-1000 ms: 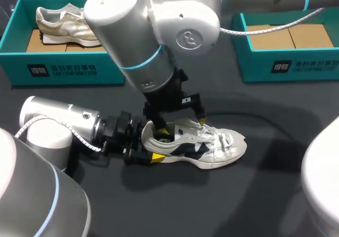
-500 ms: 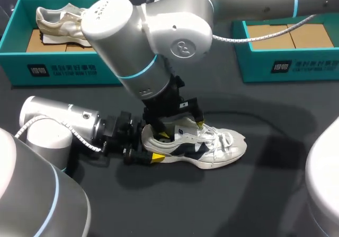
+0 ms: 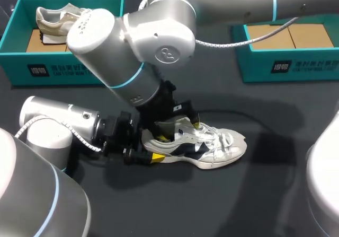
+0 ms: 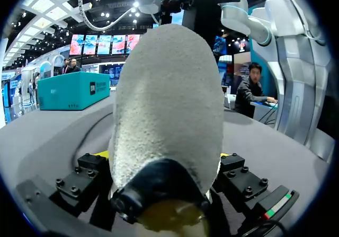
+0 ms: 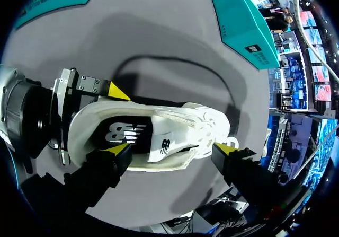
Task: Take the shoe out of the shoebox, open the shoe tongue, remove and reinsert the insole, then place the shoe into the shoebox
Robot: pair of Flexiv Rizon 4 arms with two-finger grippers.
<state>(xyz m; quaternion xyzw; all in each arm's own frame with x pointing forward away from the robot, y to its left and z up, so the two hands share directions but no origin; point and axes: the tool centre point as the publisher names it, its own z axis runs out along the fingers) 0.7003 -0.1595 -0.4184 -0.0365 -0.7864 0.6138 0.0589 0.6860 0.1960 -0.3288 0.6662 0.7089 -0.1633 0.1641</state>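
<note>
Two teal boxes stand at the far side of the dark grey desk (image 3: 265,194). One teal open shoebox (image 3: 63,70) is in the upper left of the head view, with a beige sneaker (image 3: 63,22) lying in it. The second teal shoebox (image 3: 296,67) is in the upper right, with brown cardboard on its floor. The white and navy lace-up sneaker (image 3: 212,147) is in neither box. It stands on its sole on the desk in the middle of the frame, heel to the left and toe to the right, well apart from both boxes.

My left arm (image 3: 58,123) comes in low from the left edge and lies nearly flat along the desk. My left fingers (image 4: 241,181) are closed upon the heel of the sneaker. In the left wrist view the rounded white heel fills the space between them, and both black fingers press on its two sides.

My right arm (image 3: 132,41) comes in from the upper right, passes over the middle and stands above the sneaker. My right fingers (image 5: 106,170) are spread wide and hold nothing. In the right wrist view one yellow tip is at the collar near the heel and the other is beside the laces. The white tongue (image 5: 161,144) and the open mouth of the sneaker lie between them. I cannot tell whether these tips touch the sneaker.
</note>
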